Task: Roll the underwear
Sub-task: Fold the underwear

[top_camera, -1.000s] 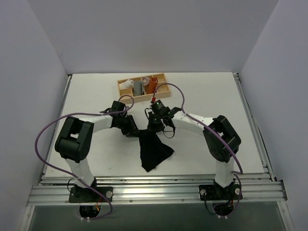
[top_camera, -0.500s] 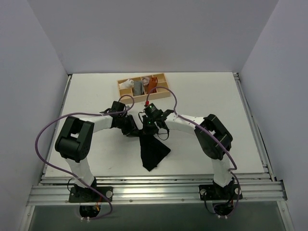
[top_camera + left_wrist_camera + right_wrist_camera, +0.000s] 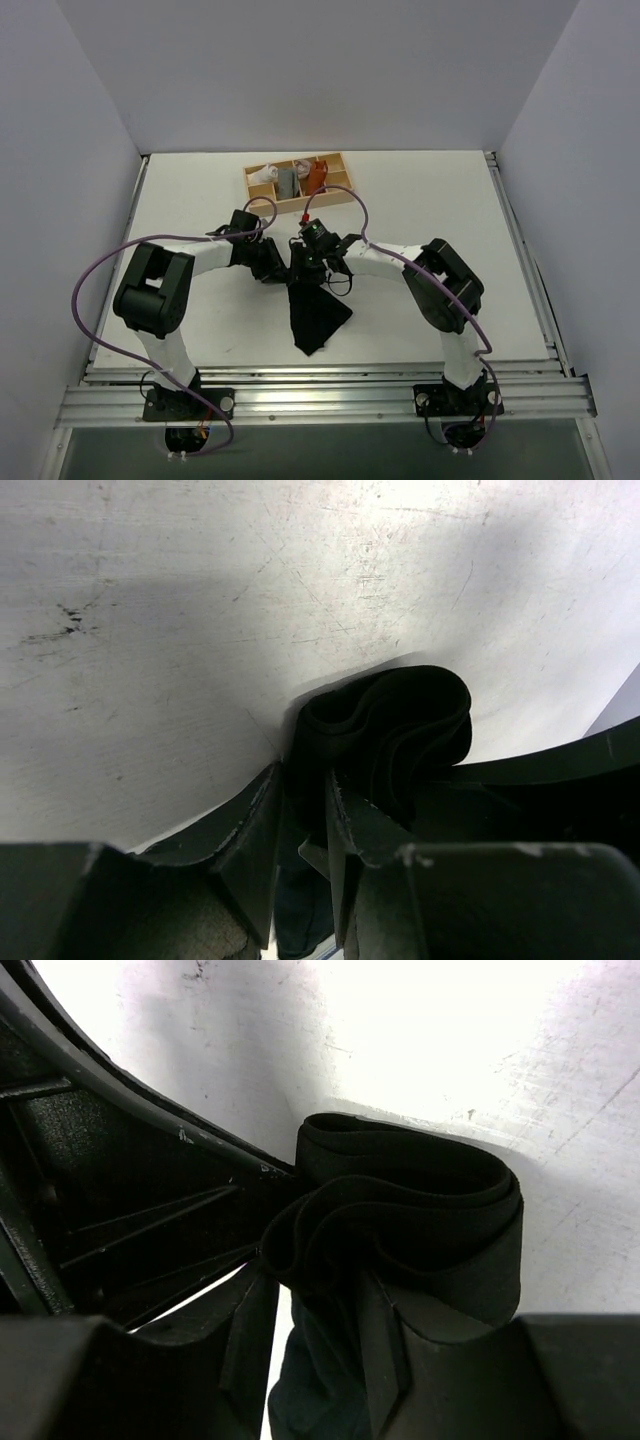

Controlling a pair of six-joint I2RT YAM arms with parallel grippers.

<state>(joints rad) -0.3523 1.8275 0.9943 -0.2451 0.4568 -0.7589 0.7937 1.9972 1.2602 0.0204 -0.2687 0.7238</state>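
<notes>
Top view only: underwear (image 3: 316,310) is a black tapered sheet on the table (image 3: 450,200) centre, its top edge at both grippers | wrist views only: edge bunched into stacked folds | left gripper (image 3: 302,775) clamped on the folds | right gripper (image 3: 315,1278) flanks the folds, grip unclear

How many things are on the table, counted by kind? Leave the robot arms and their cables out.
Black cloth underwear: 1
Small cloth rolls, white, grey, pinkish, orange-brown: 4
Wooden compartment tray: 1
Total: 6
</notes>
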